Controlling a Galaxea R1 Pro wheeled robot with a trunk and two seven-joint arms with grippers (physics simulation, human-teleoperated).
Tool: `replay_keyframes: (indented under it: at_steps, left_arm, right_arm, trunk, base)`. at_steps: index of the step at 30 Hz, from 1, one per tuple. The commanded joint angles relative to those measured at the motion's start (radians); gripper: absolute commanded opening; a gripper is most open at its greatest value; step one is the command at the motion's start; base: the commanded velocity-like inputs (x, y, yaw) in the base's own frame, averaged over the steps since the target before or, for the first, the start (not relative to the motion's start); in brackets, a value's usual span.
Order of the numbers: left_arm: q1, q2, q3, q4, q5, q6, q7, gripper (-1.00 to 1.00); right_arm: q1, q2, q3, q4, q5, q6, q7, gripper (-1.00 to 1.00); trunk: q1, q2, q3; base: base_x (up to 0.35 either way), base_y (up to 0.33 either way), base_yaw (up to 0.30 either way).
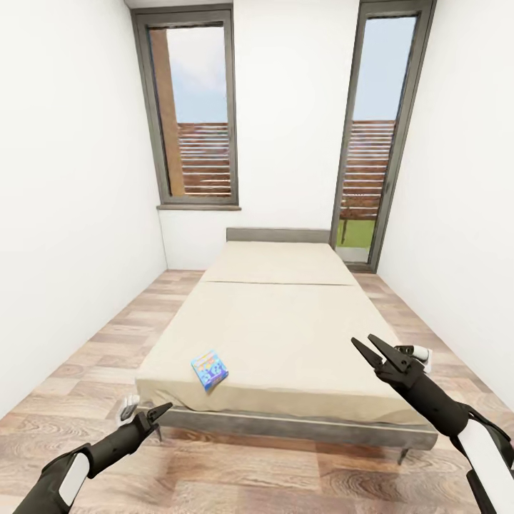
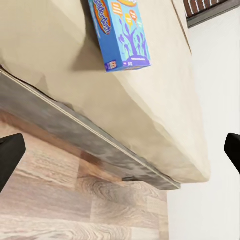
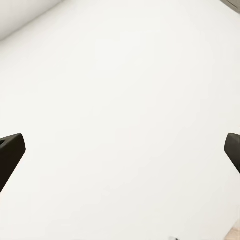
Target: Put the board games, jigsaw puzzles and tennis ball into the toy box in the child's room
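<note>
We face the bed (image 1: pixel 285 335) in a white room with a wood floor (image 1: pixel 86 371) and two tall windows (image 1: pixel 196 107). A small blue board game (image 1: pixel 211 370) lies near the bed's front edge. Our left gripper (image 1: pixel 158 411) and right gripper (image 1: pixel 371 348) have fingers spread apart, holding nothing.
</note>
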Motion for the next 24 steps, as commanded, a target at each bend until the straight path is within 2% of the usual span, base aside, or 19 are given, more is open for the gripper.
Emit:
replay_keyframes:
  at_steps: [1, 11, 24]
  left_arm:
    - [-0.001, 0.0, 0.003, 0.0, 0.004, 0.007, -0.002, 1.0]
    - [-0.001, -0.003, 0.006, 0.0, 0.004, 0.007, 0.0, 1.0]
    - [-0.001, -0.004, 0.003, 0.001, 0.002, 0.009, -0.002, 1.0]
  right_arm:
    - [-0.001, 0.0, 0.0, 0.0, -0.005, 0.006, -0.001, 1.0]
    - [-0.001, 0.001, 0.0, 0.0, -0.005, 0.006, -0.01, 1.0]
    - [-0.001, 0.001, 0.001, 0.0, -0.006, 0.006, -0.021, 1.0]
  trunk:
    - [0.004, -0.008, -0.004]
    - [0.042, -0.078, -0.036]
    - [0.042, -0.078, -0.036]
  base:
    - [0.0, 0.0, 0.0]
    - [0.0, 0.0, 0.0]
    - [0.012, 0.0, 0.0]
